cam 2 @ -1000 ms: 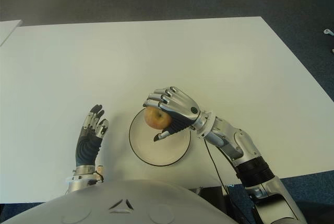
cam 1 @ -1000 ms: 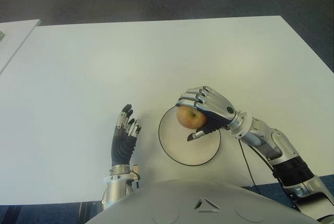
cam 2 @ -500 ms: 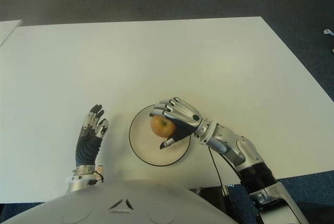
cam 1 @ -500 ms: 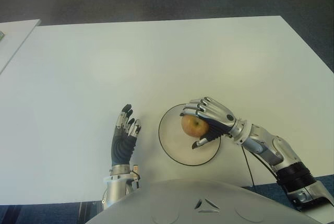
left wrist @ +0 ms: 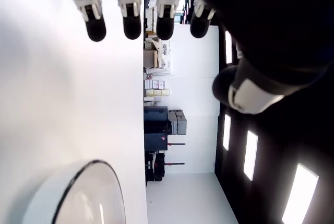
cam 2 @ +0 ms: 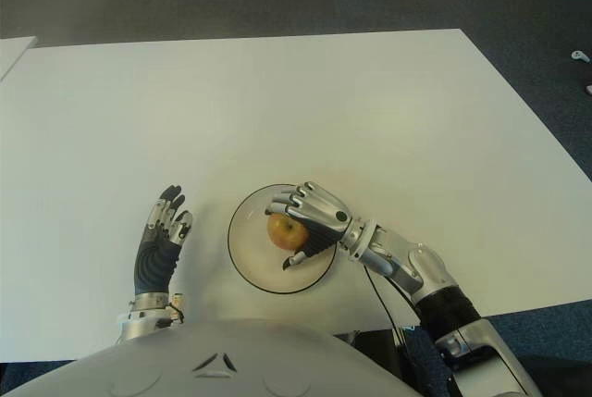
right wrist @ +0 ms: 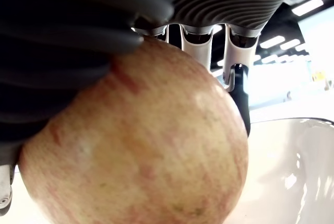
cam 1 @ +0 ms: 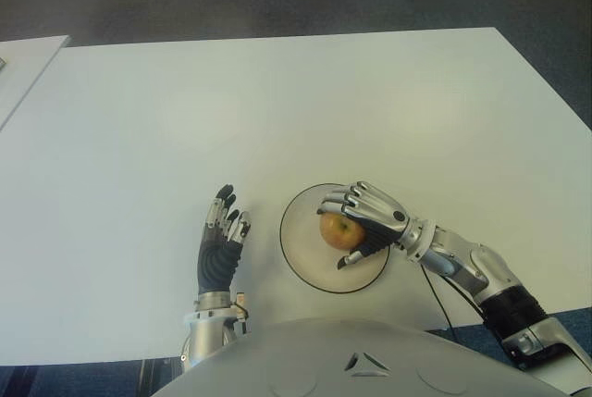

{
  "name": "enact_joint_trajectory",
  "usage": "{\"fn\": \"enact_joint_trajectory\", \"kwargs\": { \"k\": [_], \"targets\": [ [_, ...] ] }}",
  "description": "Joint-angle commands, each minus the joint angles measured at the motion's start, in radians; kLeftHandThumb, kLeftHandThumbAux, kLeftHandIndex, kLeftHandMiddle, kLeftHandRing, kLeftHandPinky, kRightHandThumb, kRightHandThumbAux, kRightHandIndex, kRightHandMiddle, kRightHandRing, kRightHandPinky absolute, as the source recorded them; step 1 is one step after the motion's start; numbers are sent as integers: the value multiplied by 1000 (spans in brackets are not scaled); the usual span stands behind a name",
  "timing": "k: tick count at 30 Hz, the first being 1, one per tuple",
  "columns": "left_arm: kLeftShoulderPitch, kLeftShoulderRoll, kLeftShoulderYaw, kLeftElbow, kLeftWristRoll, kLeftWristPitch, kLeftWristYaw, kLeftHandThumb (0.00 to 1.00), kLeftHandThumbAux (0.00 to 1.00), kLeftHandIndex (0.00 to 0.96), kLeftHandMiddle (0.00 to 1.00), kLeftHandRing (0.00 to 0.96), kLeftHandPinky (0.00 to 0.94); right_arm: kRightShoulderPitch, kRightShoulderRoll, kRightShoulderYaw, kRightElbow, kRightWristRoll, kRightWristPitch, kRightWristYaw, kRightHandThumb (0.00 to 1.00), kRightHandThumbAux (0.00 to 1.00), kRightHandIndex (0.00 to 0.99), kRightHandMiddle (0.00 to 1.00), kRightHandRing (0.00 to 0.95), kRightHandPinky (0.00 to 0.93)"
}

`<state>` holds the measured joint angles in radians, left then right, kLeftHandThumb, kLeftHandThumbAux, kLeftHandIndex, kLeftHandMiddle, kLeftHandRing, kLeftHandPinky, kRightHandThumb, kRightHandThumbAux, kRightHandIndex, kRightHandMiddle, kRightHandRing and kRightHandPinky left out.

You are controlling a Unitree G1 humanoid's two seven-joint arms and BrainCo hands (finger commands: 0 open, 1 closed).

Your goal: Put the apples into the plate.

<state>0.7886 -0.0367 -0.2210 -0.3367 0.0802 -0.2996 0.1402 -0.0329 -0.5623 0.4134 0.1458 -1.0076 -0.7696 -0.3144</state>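
One apple (cam 1: 335, 229), one plate (cam 1: 305, 263) and two hands show on the white surface (cam 1: 277, 101). The plate is round and pale with a dark rim, and lies near the robot's edge of the surface, a little right of the middle. The right hand (cam 1: 365, 221) reaches in from the right over the plate, and its fingers (cam 1: 344, 201) are curled over the far side and top of the apple, while the thumb comes under it on the near side, so the apple is grasped between them. The apple is yellow-red, with its stem hollow facing up, and sits over the plate's right half, inside the rim. In the right wrist view the apple (right wrist: 141, 145) fills most of the picture, pressed against the dark ribbed palm, with fingertips wrapped around its far edge and the plate's pale inner face (right wrist: 292, 172) close behind it; whether the apple touches the plate cannot be told. The left hand (cam 1: 220, 244) shows just left of the plate, apart from it, fingers stretched out and spread, pointing away from the robot and holding nothing. In the left wrist view its fingers (left wrist: 95, 20) are straight, and the plate's rim (left wrist: 112, 182) shows nearby.
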Motion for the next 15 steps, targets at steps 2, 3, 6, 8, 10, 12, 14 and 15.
{"fn": "enact_joint_trajectory", "kwargs": {
  "k": [2, 3, 6, 8, 10, 12, 14, 15],
  "targets": [
    [4, -22, -23, 0, -1, 8, 4, 153, 545, 75, 66, 66, 110, -35, 12, 66, 94, -94, 45, -59, 731, 706, 447, 857, 856, 878],
    [4, -23, -23, 0, -1, 6, 5, 154, 544, 79, 69, 69, 111, -42, 13, 76, 107, -100, 48, -67, 731, 706, 445, 855, 855, 875],
    [6, -25, -24, 2, -1, 0, 7, 156, 542, 87, 75, 73, 106, -57, 10, 101, 133, -110, 58, -84, 729, 706, 443, 851, 853, 873],
    [8, -27, -25, 3, 0, -3, 9, 158, 541, 92, 78, 75, 109, -63, 9, 116, 145, -116, 70, -96, 728, 706, 443, 847, 851, 869],
    [10, -26, -27, 1, 4, -4, 10, 161, 542, 95, 78, 77, 114, -68, 10, 130, 158, -126, 88, -115, 728, 705, 444, 843, 850, 869],
    [12, -25, -28, -1, 10, -4, 11, 161, 544, 91, 75, 76, 117, -71, 13, 142, 169, -134, 104, -137, 727, 705, 443, 848, 853, 873],
    [12, -23, -28, -2, 13, -2, 11, 157, 547, 86, 71, 74, 114, -72, 14, 153, 175, -135, 115, -156, 728, 706, 443, 853, 855, 876],
    [13, -23, -28, -3, 14, -1, 11, 155, 550, 82, 67, 70, 109, -73, 14, 158, 177, -134, 119, -164, 728, 706, 443, 855, 857, 878]
  ]
}}
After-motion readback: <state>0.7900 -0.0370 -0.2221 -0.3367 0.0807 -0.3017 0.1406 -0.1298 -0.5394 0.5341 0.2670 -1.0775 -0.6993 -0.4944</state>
